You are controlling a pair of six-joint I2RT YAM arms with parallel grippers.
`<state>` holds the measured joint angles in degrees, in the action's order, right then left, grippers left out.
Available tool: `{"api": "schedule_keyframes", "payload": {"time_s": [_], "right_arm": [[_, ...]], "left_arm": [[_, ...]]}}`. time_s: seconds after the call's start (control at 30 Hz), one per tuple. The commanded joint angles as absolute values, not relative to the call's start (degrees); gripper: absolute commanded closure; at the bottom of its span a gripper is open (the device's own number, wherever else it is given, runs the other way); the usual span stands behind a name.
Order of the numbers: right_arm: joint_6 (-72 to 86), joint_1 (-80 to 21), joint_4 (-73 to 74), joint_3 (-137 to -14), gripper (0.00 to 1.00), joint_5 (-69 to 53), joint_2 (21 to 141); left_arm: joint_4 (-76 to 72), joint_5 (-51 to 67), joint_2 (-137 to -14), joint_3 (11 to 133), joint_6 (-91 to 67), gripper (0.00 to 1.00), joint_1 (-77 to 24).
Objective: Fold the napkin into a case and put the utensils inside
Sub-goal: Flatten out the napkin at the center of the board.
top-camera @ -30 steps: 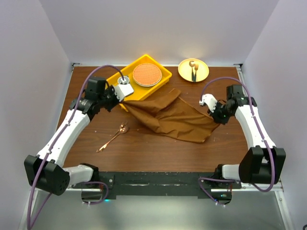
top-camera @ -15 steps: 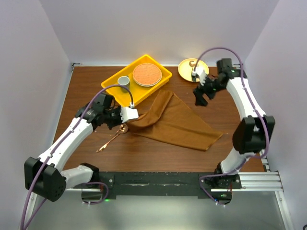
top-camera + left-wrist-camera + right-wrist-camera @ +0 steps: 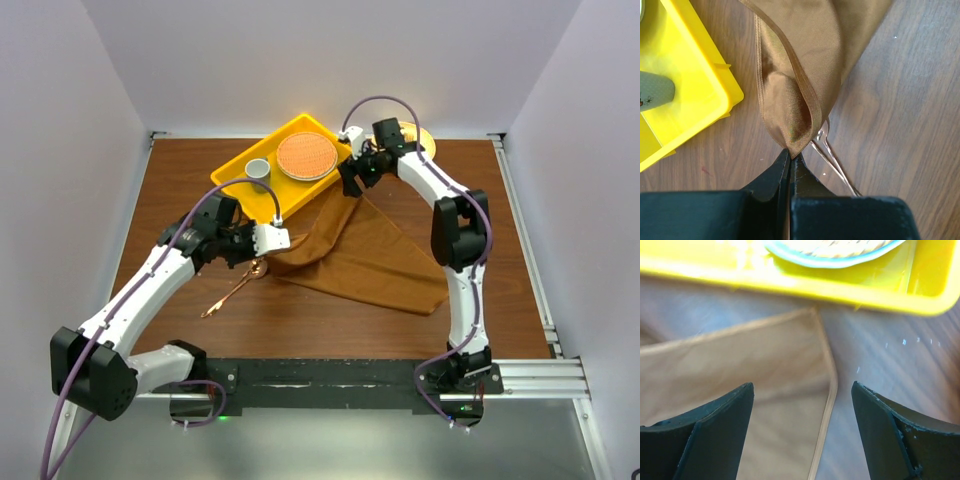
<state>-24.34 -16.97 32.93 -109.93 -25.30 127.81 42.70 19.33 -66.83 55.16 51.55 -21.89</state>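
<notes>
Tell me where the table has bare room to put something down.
Bare wood lies right of the napkin up to the table edge, and in front of it, near the rail. Crowded: around yellow tray, spoon, left tool, right tool.

The scene is lit brightly and evenly from overhead, and only faint, soft shadows are thrown on the table (image 3: pixel 500 210) around the yellow tray (image 3: pixel 290 192). In the left wrist view, the napkin (image 3: pixel 800 65) beside the tray is rendered sharp, with a satin sheen picked out along its fold. The right wrist view is softened throughout, perhaps by motion. There the tray's rim is washed out by glare, and the cloth edge below it is smeared.
</notes>
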Motion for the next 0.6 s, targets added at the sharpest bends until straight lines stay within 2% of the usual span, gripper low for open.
{"api": "schedule_keyframes", "payload": {"time_s": [0.0, 0.13, 0.37, 0.47, 0.5, 0.57], "right_arm": [[-20.48, -17.84, 29.18, -116.10, 0.17, -21.28, 131.99], [-22.15, -18.28, 29.35, -116.72, 0.20, -19.16, 134.38], [-24.95, -18.81, 31.02, -114.44, 0.33, -18.72, 135.35], [-26.80, -19.25, 31.99, -113.12, 0.44, -18.37, 135.61], [-27.07, -19.51, 32.08, -112.85, 0.51, -18.37, 135.53], [-27.33, -19.60, 32.86, -112.24, 0.59, -18.98, 135.35]], "left_arm": [[40.61, 20.39, -66.80, 57.04, 51.42, 1.00, -22.15], [39.91, 20.13, -66.80, 56.87, 50.72, 1.00, -22.15], [39.02, 19.86, -67.85, 56.95, 50.45, 1.00, -22.15], [38.41, 19.69, -68.47, 57.13, 50.10, 1.00, -22.06], [38.06, 19.60, -68.55, 57.39, 49.40, 1.00, -22.15], [37.97, 19.42, -69.69, 58.44, 47.55, 1.00, -22.15]]}}
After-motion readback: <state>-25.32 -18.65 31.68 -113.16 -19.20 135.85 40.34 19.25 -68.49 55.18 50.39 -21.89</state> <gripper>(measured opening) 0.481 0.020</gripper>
